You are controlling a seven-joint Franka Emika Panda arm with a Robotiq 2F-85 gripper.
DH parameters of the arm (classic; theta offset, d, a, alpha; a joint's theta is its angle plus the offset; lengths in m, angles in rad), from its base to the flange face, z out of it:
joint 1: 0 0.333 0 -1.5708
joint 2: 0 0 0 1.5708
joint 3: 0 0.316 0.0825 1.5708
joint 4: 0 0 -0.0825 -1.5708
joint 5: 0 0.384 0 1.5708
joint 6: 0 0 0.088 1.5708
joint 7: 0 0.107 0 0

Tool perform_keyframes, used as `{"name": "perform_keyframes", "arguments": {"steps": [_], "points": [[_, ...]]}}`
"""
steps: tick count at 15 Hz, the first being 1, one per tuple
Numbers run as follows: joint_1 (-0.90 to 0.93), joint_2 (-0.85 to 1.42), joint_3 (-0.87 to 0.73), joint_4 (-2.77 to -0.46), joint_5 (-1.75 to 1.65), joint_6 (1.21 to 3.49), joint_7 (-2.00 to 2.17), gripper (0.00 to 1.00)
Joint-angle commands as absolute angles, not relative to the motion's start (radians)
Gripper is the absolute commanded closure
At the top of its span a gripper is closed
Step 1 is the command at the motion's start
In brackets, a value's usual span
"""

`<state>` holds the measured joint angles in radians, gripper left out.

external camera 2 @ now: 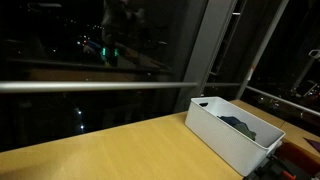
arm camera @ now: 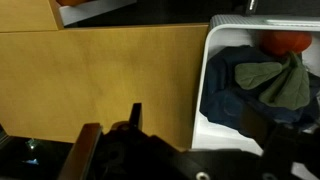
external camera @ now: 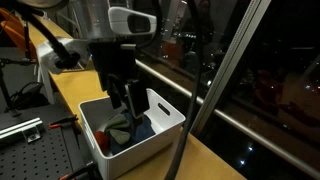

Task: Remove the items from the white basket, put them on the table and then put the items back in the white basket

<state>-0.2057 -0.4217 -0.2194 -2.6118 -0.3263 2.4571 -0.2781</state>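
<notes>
**Open jaws over a full basket: watch the wall and the tangle**

In an exterior view, your gripper [external camera: 133, 100] hangs released just above the white basket [external camera: 140, 150], jaws apart and holding nothing. The items [external camera: 128, 130] are heaped inside, and none lies on the table [external camera: 225, 160]. If you descend off-centre, a finger may strike the tall wall.

In an exterior view without the arm, the basket [external camera 2: 225, 145] sits near the table's [external camera 2: 110, 145] end. A knock there could slide it toward the edge.

In the wrist view, the navy cloth [arm camera: 225, 95] touches the grey-green cloth [arm camera: 280, 85], with a reddish piece [arm camera: 290, 42] beyond them. A pinch where they overlap would likely lift two cloths, or drag one over the rim.
</notes>
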Motion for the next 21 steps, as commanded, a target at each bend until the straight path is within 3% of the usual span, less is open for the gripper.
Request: {"name": "perform_keyframes", "arguments": {"steps": [1,11,21], "points": [[-0.21,-0.422,-0.214,-2.611,-0.322,2.455,-0.281,0.0],[-0.137,-0.329,-0.172,-2.563,-0.294,2.57,-0.283,0.0],[0.016,0.001,-0.06,-2.418,-0.12,2.712,-0.275,0.0]]}}
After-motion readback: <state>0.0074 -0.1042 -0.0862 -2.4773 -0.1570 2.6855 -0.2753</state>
